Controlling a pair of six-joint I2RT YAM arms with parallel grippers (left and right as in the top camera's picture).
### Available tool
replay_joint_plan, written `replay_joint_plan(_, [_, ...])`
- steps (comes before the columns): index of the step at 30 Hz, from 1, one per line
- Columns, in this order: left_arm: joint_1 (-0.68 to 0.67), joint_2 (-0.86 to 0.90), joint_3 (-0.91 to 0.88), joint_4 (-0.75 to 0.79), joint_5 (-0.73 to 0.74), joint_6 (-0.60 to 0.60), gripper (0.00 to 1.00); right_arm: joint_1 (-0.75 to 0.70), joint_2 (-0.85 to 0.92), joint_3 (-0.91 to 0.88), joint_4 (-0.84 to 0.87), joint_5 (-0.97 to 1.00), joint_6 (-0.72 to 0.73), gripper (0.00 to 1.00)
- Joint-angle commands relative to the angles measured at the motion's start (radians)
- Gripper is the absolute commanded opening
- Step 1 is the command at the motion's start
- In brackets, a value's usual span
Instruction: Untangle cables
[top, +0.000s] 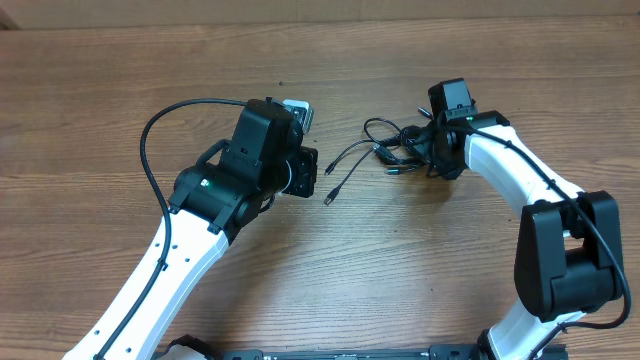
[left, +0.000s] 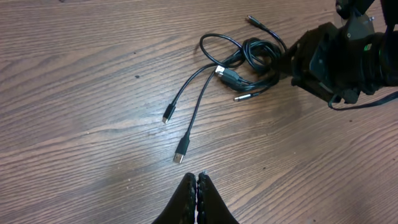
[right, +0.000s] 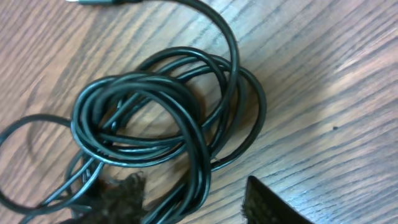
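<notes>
cables (top: 372, 152): lying tangled on table (top: 120, 60) between both arms, coil sitting under right gripper (right: 193, 190) | right gripper: jaws standing apart, strands passing between, not pinching | left gripper (left: 196, 185): fingers pressing together, holding nothing | handling: probably light, soft, slippery; taking the free plug end (left: 180, 157) is looking best

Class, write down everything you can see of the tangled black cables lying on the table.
The cables are thin, glossy black cords, seemingly rubber-coated, wound into overlapping loops lying flat on the wooden table. Two loose ends trail outwards: one carries a silver USB plug, the other a smaller plug. The right gripper, open, straddles the coil's edge; the left gripper, shut, is apart from them.
</notes>
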Motion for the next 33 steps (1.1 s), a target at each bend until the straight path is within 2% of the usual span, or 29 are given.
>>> replay_joint_plan(1, [-0.002,0.008,0.013,-0.003,0.008,-0.009,0.04,-0.016,0.005,-0.032,0.026,0.024,0.023,0.44])
replay_joint_plan(9, [-0.002,0.008,0.013,-0.002,0.008,-0.009,0.04,-0.016,0.005,-0.047,0.057,0.022,0.023,0.36])
replay_joint_plan(24, [-0.002,0.008,0.013,-0.002,0.007,-0.009,0.04,-0.016,0.055,-0.047,0.084,0.024,0.023,0.34])
replay_joint_plan(29, [-0.002,0.008,0.013,-0.003,0.003,-0.009,0.04,-0.016,0.095,-0.047,0.083,0.013,0.023,0.20])
replay_joint_plan(33, [-0.002,0.008,0.013,-0.003,0.003,-0.009,0.04,-0.017,0.094,-0.047,0.082,0.013,0.023,0.18])
